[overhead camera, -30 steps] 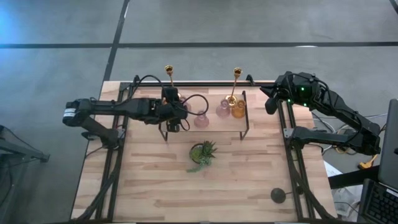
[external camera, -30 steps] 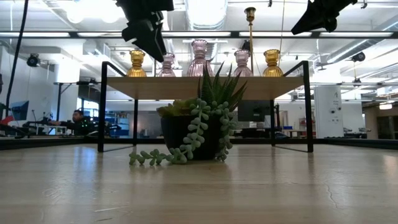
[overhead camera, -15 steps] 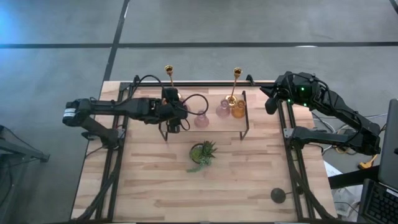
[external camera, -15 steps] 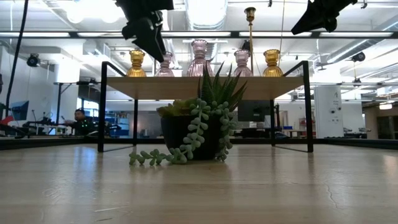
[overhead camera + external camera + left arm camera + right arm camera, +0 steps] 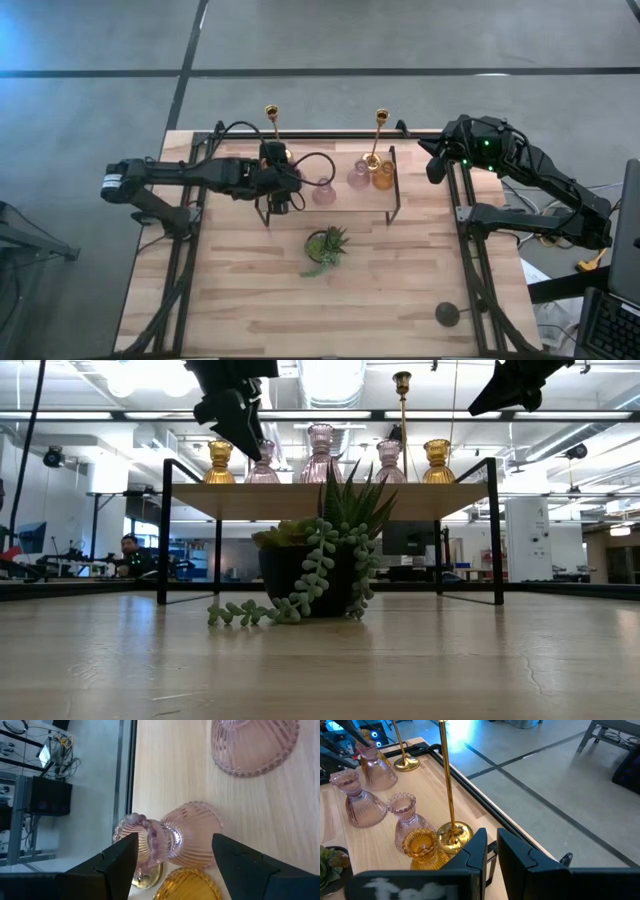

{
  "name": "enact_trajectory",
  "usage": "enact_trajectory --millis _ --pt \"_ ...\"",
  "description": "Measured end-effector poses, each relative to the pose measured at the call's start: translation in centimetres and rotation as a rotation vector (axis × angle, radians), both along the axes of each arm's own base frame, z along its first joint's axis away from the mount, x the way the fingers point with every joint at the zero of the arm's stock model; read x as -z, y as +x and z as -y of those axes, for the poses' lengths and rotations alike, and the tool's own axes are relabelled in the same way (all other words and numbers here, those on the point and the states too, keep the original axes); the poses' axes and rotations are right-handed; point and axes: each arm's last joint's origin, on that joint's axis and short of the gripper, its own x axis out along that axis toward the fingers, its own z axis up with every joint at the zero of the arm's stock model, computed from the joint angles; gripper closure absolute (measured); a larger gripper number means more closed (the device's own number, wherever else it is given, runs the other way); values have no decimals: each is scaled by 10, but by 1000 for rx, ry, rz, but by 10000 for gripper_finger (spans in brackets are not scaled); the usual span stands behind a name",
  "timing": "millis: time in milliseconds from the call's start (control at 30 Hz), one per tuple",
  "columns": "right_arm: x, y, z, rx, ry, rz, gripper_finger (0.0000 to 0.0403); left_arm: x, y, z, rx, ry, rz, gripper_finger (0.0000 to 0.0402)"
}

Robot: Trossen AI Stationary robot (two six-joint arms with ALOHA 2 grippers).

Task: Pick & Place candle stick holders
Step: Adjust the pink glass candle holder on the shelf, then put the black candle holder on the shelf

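Behind the tabletop [image 5: 400, 290], an open workshop with ceiling lights is seen in the low view, and a person [image 5: 128, 550] sits at the far left of that frame. A small wooden shelf [image 5: 330, 500] on black legs stands on the tabletop, with a potted plant [image 5: 327, 246] in front of it, near the centre of the high view.

The candle stick holders are grouped on the shelf: a pink glass holder [image 5: 170, 835] and an amber holder [image 5: 187, 885] at its left end, another pink one [image 5: 355, 802] near the middle, and a pink and amber pair [image 5: 372, 175] beside a tall gold stick [image 5: 447, 785] toward the right. A second gold stick [image 5: 271, 118] rises at the upper left of the shelf.

The left gripper [image 5: 172, 855] is held over the shelf's left end, its jaws spread wide on either side of the pink glass holder's neck without touching it. The step in hand is judged to be the approach for a grasp; a short advance and a closing on the neck would be called for next, with care not to knock the amber holder just beside.

The right gripper [image 5: 490, 847] waits at the upper right of the high view, its jaws nearly together and empty.

Against the earlier frames, nothing is seen to have moved except the person in the background.
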Motion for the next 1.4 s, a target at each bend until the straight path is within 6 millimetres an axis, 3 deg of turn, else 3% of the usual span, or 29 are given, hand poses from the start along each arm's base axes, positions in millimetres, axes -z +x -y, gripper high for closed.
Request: enact_trajectory --millis 500,800,1000,1167,1400 --pt "0 0 0 0 0 0 364 -9 2 0 8 22 32 145" --pt "0 0 0 0 1 0 364 -29 2 4 26 25 73 145" --pt "0 0 0 -1 -2 -1 365 -52 -1 24 66 -12 171 145" --pt "0 -3 -2 -2 2 -9 365 -65 -20 51 124 -78 284 159" --pt "1 -11 -6 -8 1 -23 364 -59 -76 86 247 -234 492 238"
